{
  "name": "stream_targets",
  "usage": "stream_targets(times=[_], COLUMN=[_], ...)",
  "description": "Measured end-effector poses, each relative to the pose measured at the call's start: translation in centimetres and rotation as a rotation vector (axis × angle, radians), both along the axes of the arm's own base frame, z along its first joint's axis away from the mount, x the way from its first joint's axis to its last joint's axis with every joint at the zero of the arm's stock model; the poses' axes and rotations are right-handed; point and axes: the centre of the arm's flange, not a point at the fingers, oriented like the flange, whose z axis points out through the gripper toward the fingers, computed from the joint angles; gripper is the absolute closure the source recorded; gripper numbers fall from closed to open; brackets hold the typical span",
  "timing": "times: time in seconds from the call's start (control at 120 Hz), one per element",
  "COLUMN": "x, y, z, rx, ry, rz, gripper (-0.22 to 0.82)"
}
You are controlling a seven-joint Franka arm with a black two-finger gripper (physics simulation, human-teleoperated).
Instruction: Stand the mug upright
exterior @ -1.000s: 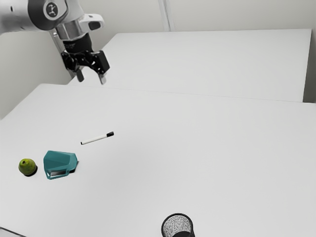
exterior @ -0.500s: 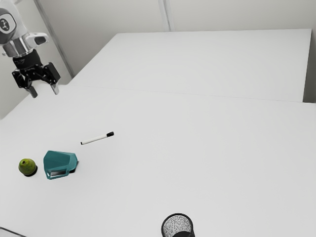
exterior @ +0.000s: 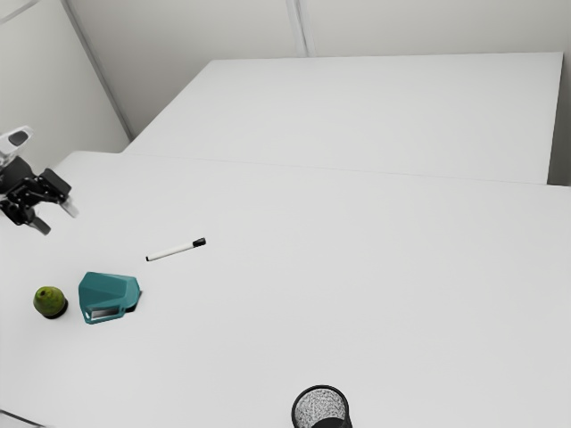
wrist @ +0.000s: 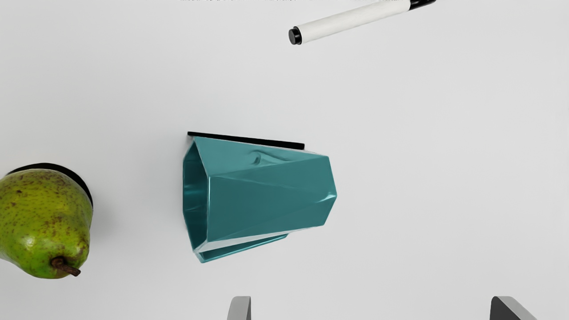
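While the black fingers hang in the air at the exterior view's left, not far from the table's far left corner, they stand spread wide with nothing between them. They line up roughly along the mug's length and sit off toward its base end, so judging from the wrist view, a turn of about a quarter and a shift toward the mug would suit before lowering.

Next comes a green pear, inside the table's left edge. It is near the mug's open mouth, so a descent there is best kept on the mug's side of the fruit.

Just right of the pear, the teal faceted mug lies on its side, mouth toward the pear, narrower base pointing away, handle low along the side away from the marker. A grip across the body, closer to the mouth, should let the mouth rise while the base swings down. The slanted facets may slip, so close gently, tilt slowly and let go only once the base is flat.

Farther right, a white marker lies toward the far edge, worth avoiding. Rightmost, a black-rimmed cup stands well apart.
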Motion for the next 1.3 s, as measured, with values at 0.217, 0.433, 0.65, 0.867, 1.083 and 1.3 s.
stream_targets(times=[0.217,0.433,0.65,0.867,1.083,1.3], x=[-2.4,-2.1,-2.5,-3.4,-3.6,-3.7], y=[3.9,4.4,5.2,5.3,5.1,5.0], z=[-4.8,-9.8,-12.9,-15.0,-16.6,-17.4], rx=[-0.119,-0.225,-0.286,-0.363,-0.407,-0.425], ry=[-0.094,-0.175,-0.232,-0.236,-0.236,-0.245], rz=[0.007,-0.068,-0.125,-0.166,-0.198,-0.221], gripper=[0.02,0.02,0.02,0.02,0.02,0.05])
